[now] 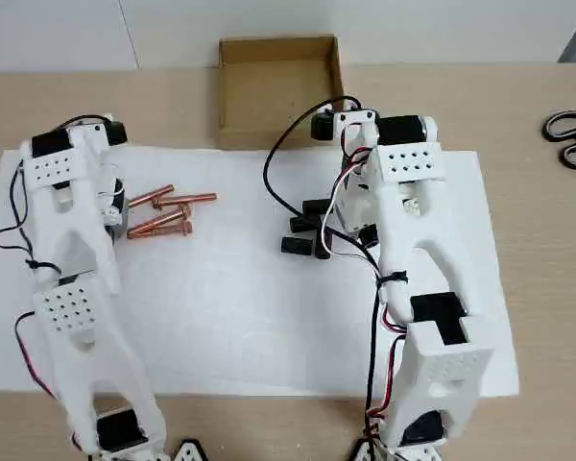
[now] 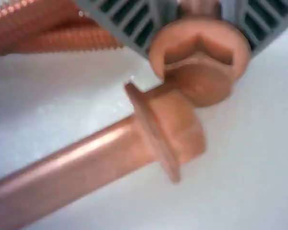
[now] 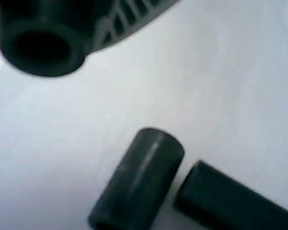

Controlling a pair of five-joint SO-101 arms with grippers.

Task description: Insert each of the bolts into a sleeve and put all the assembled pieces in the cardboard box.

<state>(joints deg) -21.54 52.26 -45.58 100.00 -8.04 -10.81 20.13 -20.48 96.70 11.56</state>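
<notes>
Between the ribbed pads of the left gripper: one held bolt, head toward the camera, the pads apparently closed on it. Just beside it lies a second bolt, flat on the white sheet. The loose bolts sit clustered near that gripper.

Right gripper: appears clamped on one held sleeve, bore facing the camera, raised over two loose sleeves lying near each other. The dark cluster of sleeves sits by that arm.

Progress, as judged: early. No bolt is seated in any sleeve, and no assembled piece lies in the cardboard box. The first pairing looks to be in hand; every insertion and every deposit is left.

Room: a broad bare stretch of sheet lies between the two clusters, enough to bring bolt and sleeve together. The box stands at the sheet's far edge, beyond the sleeves. A black cable loops between sleeves and box and may snag. Scissors lie well apart, at the edge of the table.
</notes>
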